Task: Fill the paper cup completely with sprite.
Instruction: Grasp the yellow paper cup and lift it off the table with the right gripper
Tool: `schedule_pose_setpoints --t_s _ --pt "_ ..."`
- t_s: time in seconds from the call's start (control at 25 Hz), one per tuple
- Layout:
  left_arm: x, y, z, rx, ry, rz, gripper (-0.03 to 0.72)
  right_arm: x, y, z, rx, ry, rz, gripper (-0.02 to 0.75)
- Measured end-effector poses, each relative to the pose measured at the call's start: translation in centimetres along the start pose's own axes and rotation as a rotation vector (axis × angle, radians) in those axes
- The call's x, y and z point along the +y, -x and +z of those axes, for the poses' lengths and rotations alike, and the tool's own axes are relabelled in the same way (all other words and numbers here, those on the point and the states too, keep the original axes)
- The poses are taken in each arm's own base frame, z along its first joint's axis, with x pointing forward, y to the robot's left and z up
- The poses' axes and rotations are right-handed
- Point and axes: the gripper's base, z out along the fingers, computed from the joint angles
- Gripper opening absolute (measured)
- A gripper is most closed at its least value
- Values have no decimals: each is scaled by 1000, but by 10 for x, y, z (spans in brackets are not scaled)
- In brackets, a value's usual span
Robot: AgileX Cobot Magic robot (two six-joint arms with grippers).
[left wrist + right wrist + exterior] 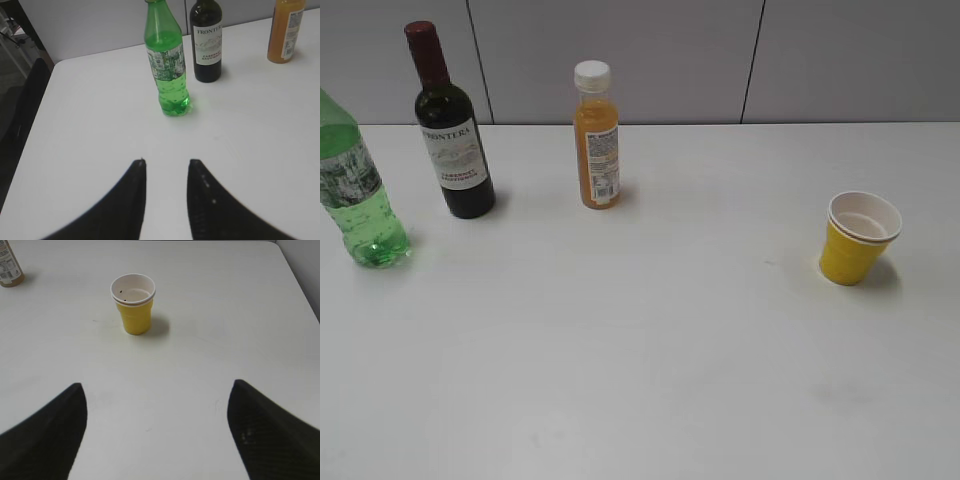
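on the white worktop (650, 340) we see four things, all upright. at the far left edge of the exterior view stands the translucent green plastic sprite bottle with a pale label and lobed base (356, 195), partly cut off by the frame, with clear bubbly liquid filling its lower part. just to its right and a little further back is the dark glass wine bottle with a red foil top and white label (451, 130), and further right again the slim orange juice bottle with a white cap (596, 135). well apart from these, over on the right side, sits the small yellow paper cup with a white inside and white rolled rim (858, 238); its inside looks empty apart from a few dark specks near the rim, seen in the right wrist view.

in the left wrist view our left hand (166, 164) hangs above the worktop with its two dark fingers a narrow gap apart, gripping nothing; the sprite bottle (167, 62) stands ahead of it, untouched, with the wine bottle (206, 42) just beside it and the juice bottle (285, 30) at the upper right corner.

in the right wrist view our right hand (156, 386) is spread wide and empty, the paper cup (133, 304) standing well ahead of it, clear of both fingers. the base of the juice bottle (10, 267) shows at the upper left corner.
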Motion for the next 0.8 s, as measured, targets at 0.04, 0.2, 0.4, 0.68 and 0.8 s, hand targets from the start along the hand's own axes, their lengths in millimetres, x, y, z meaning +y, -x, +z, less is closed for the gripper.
schedule_pose_setpoints --t_s 0.04,0.2,0.4,0.68,0.8 --pt "0 0 0 0 0 0 228 0 0 0 0 0 0 680" --pt "-2 1 0 -9 -27 -17 228 0 0 0 0 0 0 673" --pt "-5 2 0 -16 -52 -33 249 0 2 -1 -13 0 -34 665" --pt "-6 2 0 -20 -71 -58 622 0 6 -3 -44 -2 -84 657" --pt "-7 2 0 -19 -79 -65 640 1 6 -3 -53 0 -98 656"
